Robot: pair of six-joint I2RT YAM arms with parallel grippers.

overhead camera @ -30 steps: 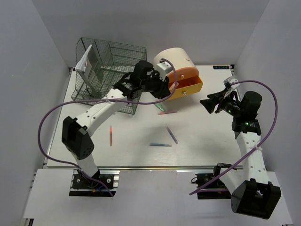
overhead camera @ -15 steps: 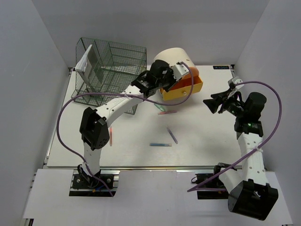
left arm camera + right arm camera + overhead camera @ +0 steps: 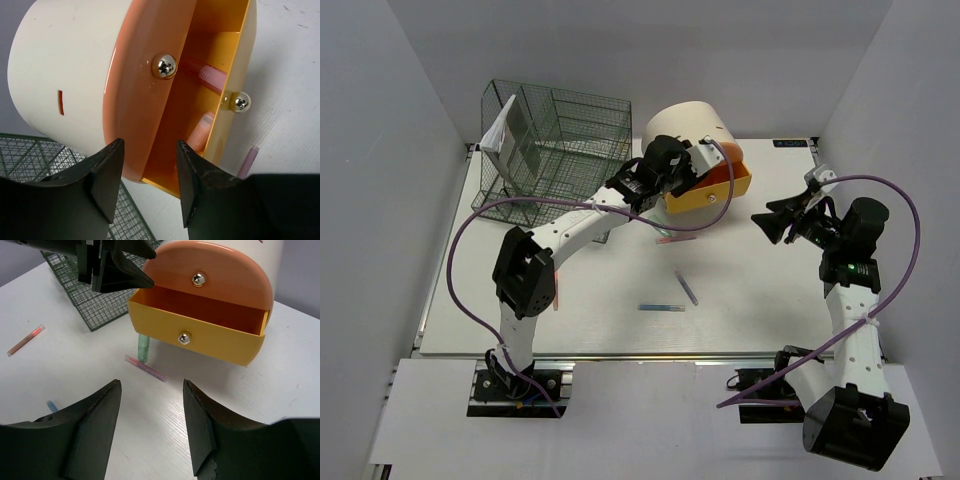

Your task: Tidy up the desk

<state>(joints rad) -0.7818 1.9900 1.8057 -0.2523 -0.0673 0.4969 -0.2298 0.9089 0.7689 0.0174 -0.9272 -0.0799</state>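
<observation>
The white counter point(image 3: 750, 310) fills the middle of the top view, from the arm bases at 6 o'clock to the back wall at 12. At its 10 o'clock corner stands a dark green wire rack point(image 3: 550, 150) with a folded white paper point(image 3: 497, 130) leaning in it. A red pen point(image 3: 26, 340) lies on the counter near the rack.

At 12 o'clock sits the cream drawer unit point(image 3: 685, 125), its yellow lower drawer point(image 3: 710, 195) pulled out. Our left hand point(image 3: 149, 175) hovers at the drawer's open side, fingers parted and holding nothing. Two pink pens point(image 3: 212, 77) lie inside the drawer.

Just in front of the drawer, a green pen point(image 3: 143, 347) and a pink pen point(image 3: 146, 368) lie on the counter. Toward 6 o'clock lie a purple pen point(image 3: 686, 286) and a blue pen point(image 3: 662, 307).

At 3 o'clock, our right hand point(image 3: 151, 425) hangs above the counter, well open and empty, pointing at the drawer.
</observation>
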